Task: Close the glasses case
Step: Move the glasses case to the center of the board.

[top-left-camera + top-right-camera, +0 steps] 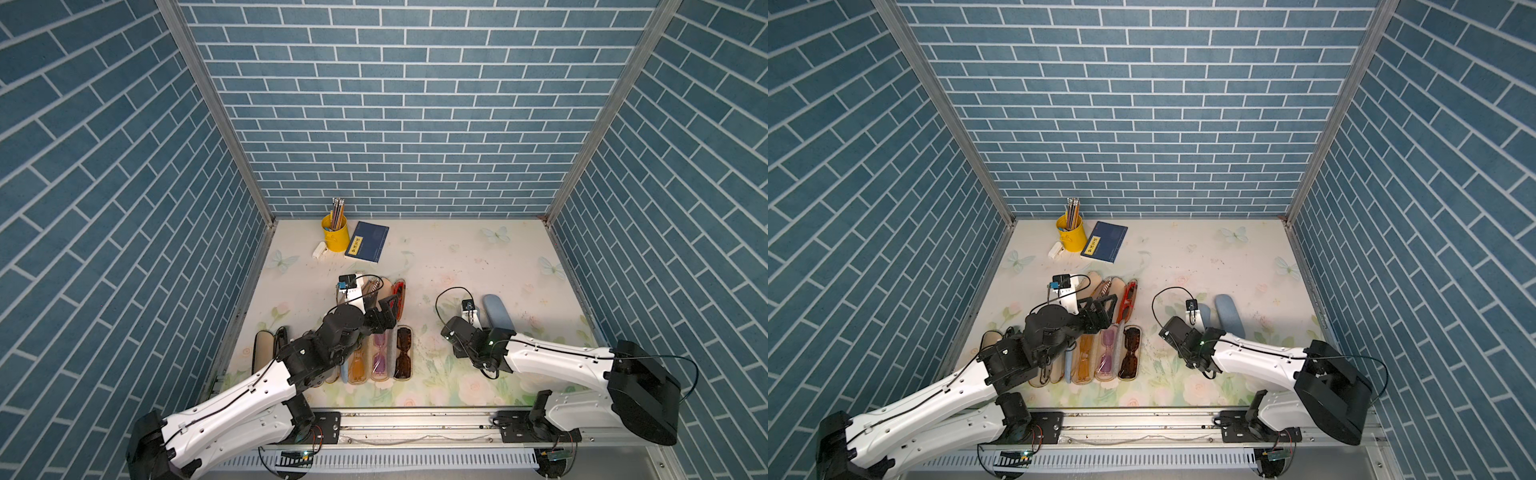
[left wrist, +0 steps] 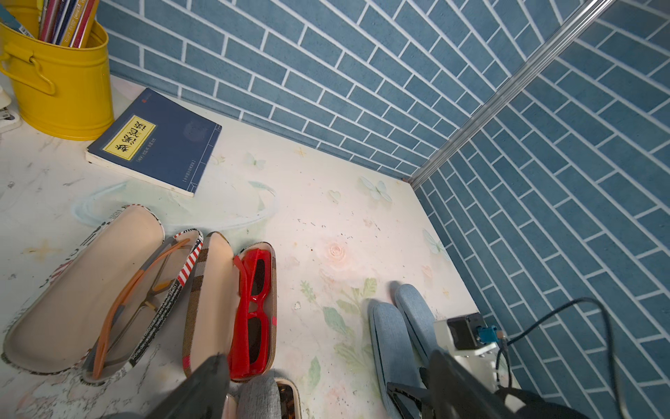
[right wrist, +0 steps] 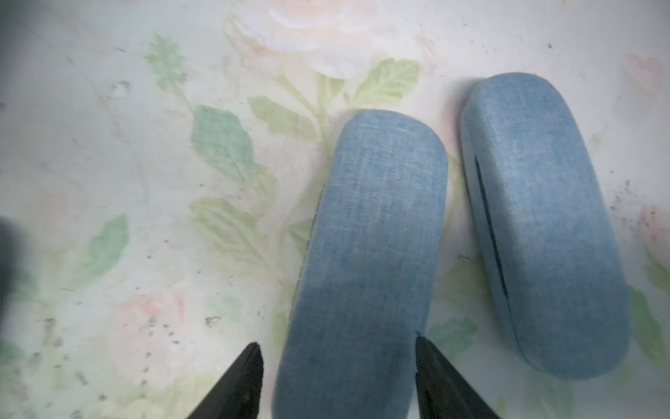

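I'm holding the right gripper (image 3: 337, 342) spread over the shut blue case (image 3: 366, 235), jaws straddling it without squeezing. The case is lying in the right half of the surface (image 1: 457, 257). The left gripper (image 2: 326, 354) is hanging wide and empty over the open plaid case (image 2: 208, 301), left of middle.

**Both top views:** bright, even light from above. The surface (image 1: 457, 257) is uniformly lit, with short, soft shadows beneath the arms (image 1: 552, 361). The brick walls (image 1: 104, 166) splay and bend toward the frame edges.

**Left wrist view:** sharp in the distance, with the near jaws blurred.

**Right wrist view:** soft and hazy throughout. The flower print is washed out, the jaw tips lack crisp edges, and a dark smear sits at one edge.
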### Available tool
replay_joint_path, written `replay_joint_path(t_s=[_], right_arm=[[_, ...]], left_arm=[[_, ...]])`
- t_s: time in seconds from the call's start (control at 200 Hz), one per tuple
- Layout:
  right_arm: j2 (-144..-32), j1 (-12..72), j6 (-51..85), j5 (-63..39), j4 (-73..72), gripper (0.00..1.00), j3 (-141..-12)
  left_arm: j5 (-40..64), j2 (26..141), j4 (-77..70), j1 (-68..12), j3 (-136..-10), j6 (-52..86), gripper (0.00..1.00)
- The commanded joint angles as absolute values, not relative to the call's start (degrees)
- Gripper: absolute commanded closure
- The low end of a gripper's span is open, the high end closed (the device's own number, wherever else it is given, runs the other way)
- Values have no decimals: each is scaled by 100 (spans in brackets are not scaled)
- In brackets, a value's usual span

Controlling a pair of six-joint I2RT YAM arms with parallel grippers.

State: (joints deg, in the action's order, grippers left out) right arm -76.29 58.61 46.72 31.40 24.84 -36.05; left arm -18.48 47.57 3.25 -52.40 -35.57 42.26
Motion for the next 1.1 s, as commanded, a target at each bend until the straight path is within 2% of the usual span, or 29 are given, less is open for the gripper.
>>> replay_joint_path(t_s=[0.0, 0.22, 0.45, 0.555, 0.655, 0.82, 0.985, 1.095], right_arm=[[-7674, 5882, 4839, 3595, 2838, 36, -3678], [-7573, 5454, 4448, 3403, 2338, 42, -3336], [-7385, 4626, 3881, 3226, 1861, 44, -3164], [-7218, 4527, 3629, 2955, 1574, 43, -3256], [-7078, 4526, 3503, 2276, 999, 39, -3262], [-6784, 4526, 3618, 522, -599, 32, -2997], [-7361, 4574, 4104, -916, -1845, 37, -2873], [-7713, 4950, 4362, -973, -2136, 41, -2825]], left_arm=[[-1991, 4719, 477, -5212, -3447, 4245, 8], [-1988, 4872, 376, -5212, -3416, 4252, 8], [-1986, 4971, 313, -5161, -3402, 4217, 8], [-1951, 4988, 316, -5134, -3375, 4202, 8], [-1968, 4967, 333, -5103, -3335, 4221, 8], [-1685, 4986, 352, -4916, -3306, 4239, 6], [-1436, 4926, 352, -4782, -3231, 4272, 6], [-1422, 4841, 433, -4777, -3173, 4273, 6]])
